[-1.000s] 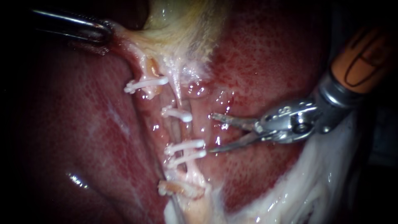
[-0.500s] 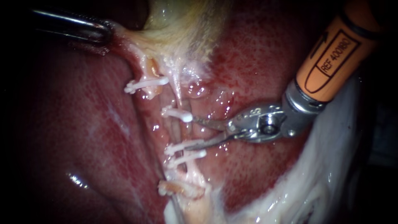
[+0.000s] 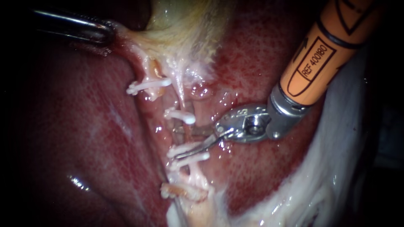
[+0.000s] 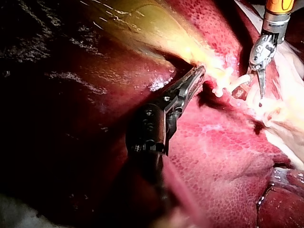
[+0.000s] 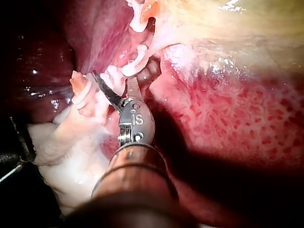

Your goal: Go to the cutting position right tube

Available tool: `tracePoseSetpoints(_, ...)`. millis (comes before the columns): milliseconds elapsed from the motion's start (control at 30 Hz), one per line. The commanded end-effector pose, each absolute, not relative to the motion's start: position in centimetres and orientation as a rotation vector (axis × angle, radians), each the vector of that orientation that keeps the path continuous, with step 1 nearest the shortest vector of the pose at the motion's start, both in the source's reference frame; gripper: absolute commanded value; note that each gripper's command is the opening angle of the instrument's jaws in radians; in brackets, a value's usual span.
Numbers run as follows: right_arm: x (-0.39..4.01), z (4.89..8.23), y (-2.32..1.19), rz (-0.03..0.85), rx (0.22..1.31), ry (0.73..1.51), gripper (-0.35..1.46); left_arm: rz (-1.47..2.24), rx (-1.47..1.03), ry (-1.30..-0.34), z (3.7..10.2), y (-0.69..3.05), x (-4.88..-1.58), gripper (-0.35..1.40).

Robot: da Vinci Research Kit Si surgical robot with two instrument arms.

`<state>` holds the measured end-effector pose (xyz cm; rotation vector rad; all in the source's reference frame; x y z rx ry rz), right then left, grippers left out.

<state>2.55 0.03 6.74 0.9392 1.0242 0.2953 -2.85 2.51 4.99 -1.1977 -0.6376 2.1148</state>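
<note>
At 10 o'clock in the endoscope view, the left instrument [image 3: 106,33] has its jaws pressed together on a pale edge of the gallbladder [image 3: 185,33]. The gallbladder sits at 12 o'clock above the dark red liver [image 3: 75,134]. Just left of centre, the right tube [image 3: 182,133] runs from 12 towards 6 o'clock and is crossed by white clips [image 3: 181,115]. The right instrument [image 3: 177,143] enters from 2 o'clock. Its two blades are spread apart across the tube, between the upper clip and the lower ones.
</note>
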Motion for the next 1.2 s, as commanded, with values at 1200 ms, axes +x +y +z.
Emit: tracePoseSetpoints(1200, 3.09, 6.41, 0.09, 0.366, 1.131, 1.221, 1.29, 2.114, -1.197, -0.637, 4.99, 2.51, -2.87, -0.35)
